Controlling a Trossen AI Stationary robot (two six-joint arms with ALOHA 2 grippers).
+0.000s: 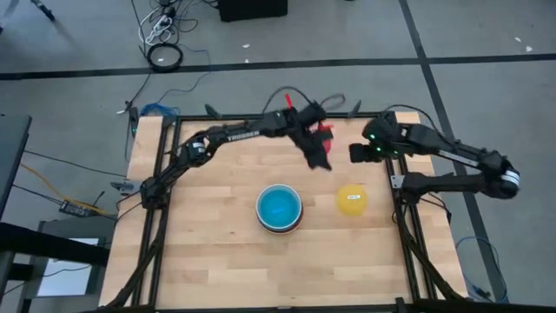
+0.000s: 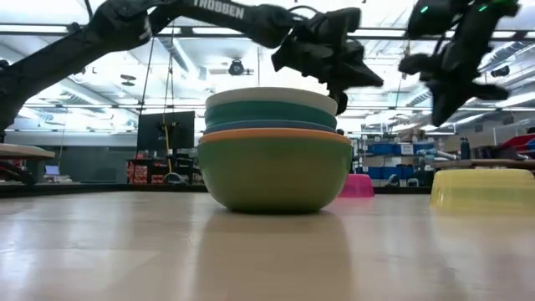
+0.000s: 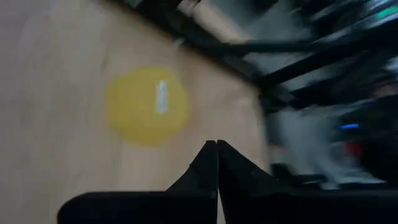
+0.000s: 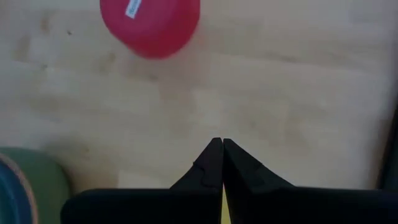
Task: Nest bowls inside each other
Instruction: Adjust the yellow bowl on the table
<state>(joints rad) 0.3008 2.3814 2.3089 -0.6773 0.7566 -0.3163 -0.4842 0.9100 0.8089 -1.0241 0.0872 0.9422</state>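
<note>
Several bowls stand nested in a stack (image 1: pixel 278 209) at the table's middle. In the low view a green bowl (image 2: pixel 274 176) is at the bottom, with orange, blue, teal and white rims above it. A yellow bowl (image 1: pixel 352 199) lies upside down on its rim to the stack's right. A red bowl (image 4: pixel 151 25) lies upside down near the far edge. My left gripper (image 1: pixel 323 163) hangs shut in the air between the red and yellow bowls. My right gripper (image 1: pixel 356 153) is shut too, raised above the table just beyond the yellow bowl.
The wooden table top (image 1: pixel 208 252) has a dark metal frame (image 1: pixel 159 200) along its left and right sides. Bare wood lies left of and in front of the stack. Cables lie on the floor beyond the far edge.
</note>
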